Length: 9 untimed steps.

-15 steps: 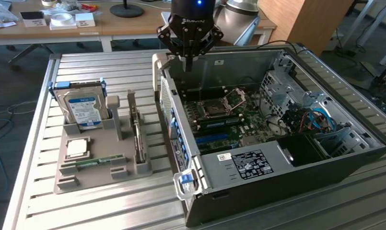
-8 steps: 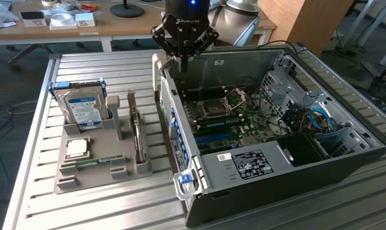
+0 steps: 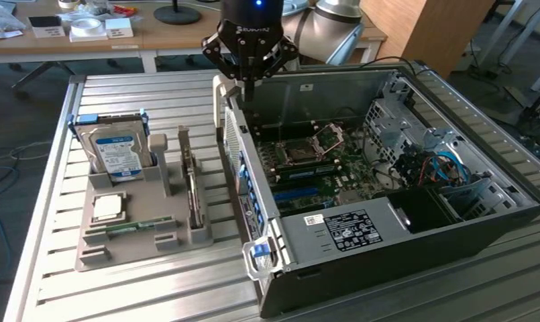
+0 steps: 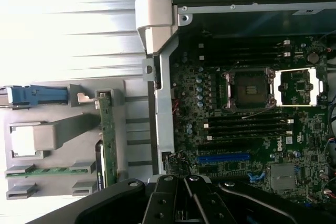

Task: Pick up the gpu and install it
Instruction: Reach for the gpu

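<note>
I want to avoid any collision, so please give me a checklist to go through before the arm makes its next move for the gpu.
1. The gpu is ready to pick: ok, it stands edge-on in the gray tray, untouched.
2. The gripper is empty: ok, it holds nothing and hangs above the edge of the computer case.
3. Jaws open for a grasp: not ok, they are shut.
4. The blue slot is free: ok, no card sits in it.
5. The case is open: ok, the motherboard is uncovered.
</note>
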### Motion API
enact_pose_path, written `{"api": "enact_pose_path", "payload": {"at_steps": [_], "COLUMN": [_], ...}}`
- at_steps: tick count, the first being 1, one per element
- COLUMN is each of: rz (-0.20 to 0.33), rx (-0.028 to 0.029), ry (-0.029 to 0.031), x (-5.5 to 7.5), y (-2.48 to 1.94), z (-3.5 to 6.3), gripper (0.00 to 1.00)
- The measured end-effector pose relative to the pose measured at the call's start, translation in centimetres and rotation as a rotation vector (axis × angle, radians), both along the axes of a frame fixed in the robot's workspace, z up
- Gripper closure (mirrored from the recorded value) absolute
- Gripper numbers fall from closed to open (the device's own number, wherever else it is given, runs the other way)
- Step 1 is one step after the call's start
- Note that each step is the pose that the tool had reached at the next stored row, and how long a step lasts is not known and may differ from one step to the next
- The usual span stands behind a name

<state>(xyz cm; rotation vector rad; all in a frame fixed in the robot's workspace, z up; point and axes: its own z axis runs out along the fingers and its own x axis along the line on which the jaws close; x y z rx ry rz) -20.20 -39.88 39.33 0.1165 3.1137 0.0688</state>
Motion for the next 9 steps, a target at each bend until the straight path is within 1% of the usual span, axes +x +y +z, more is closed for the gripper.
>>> {"api": "enact_pose_path", "payload": {"at_steps": [9], "rz": [0.0], "rx": [0.0001], "ry": [0.0], "x": [-1.7], "y": [0.05], "z": [0.0], "gripper": [0.89]}}
